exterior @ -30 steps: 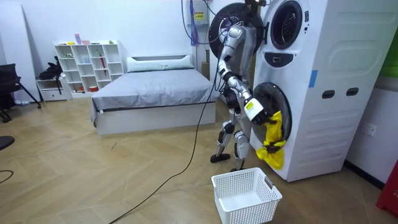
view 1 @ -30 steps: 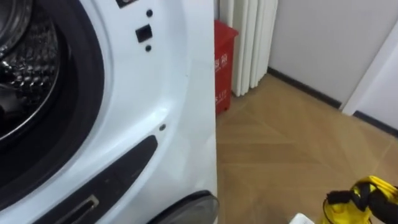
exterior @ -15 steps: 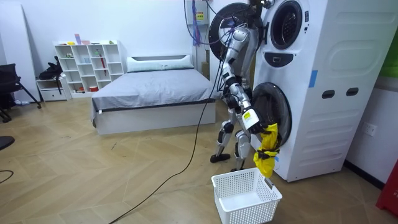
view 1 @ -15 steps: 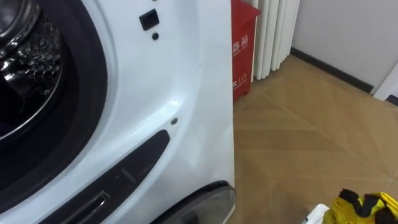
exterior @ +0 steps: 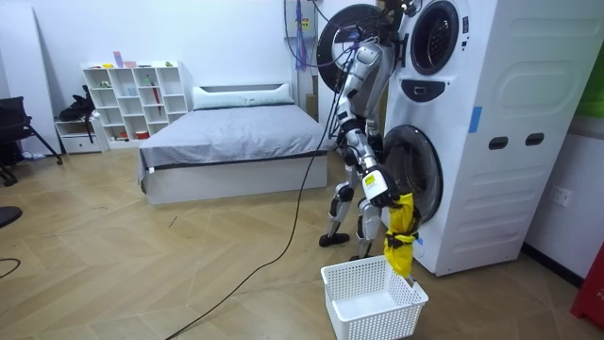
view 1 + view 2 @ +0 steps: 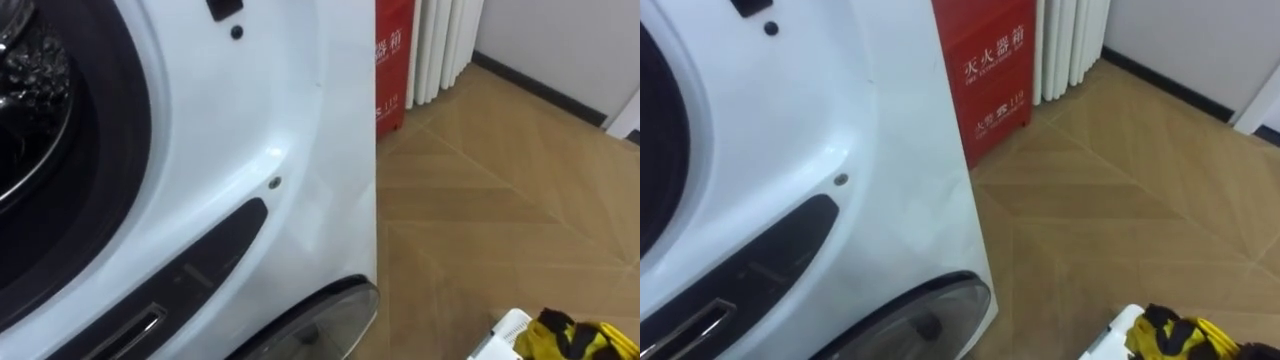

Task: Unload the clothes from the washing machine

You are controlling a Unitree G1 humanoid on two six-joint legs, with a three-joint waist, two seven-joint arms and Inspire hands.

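Position: the robot stands upright, close against the front of the washer (image 5: 491, 142), with a bed (image 5: 236, 142) behind it at 9 o'clock in the room view.

1. Washer: a tall white stack with one round port above another. The upper door (image 5: 344, 42) stands open beside the robot's head. The eye views look down the white front, with the drum (image 6: 20, 90) at 9 o'clock and the top of the lower door (image 6: 330, 320) at 6 o'clock. The side panel carries a small blue label (image 5: 476, 119); its print is too small to read.

2. Shelf (image 5: 132, 99): white, against the wall at 10 o'clock of the bed.

3. Basket (image 5: 373, 297): white lattice, on the floor at 5 o'clock of the robot. One corner shows at the bottom edge of the eye views.

4. Red box (image 6: 393, 60): on the floor at 1 o'clock past the washer's edge, beside white pleated curtains (image 6: 445, 45). It bears white characters and a line of digits.

5. Garment (image 5: 401, 227): yellow, out of the washer and hanging straight down, with its lower end at the basket's far rim. In the eye views it is bunched at 5 o'clock beside the basket corner.

6. Right hand (image 5: 379, 189): lowered in front of the lower door and closed on the top of the garment.
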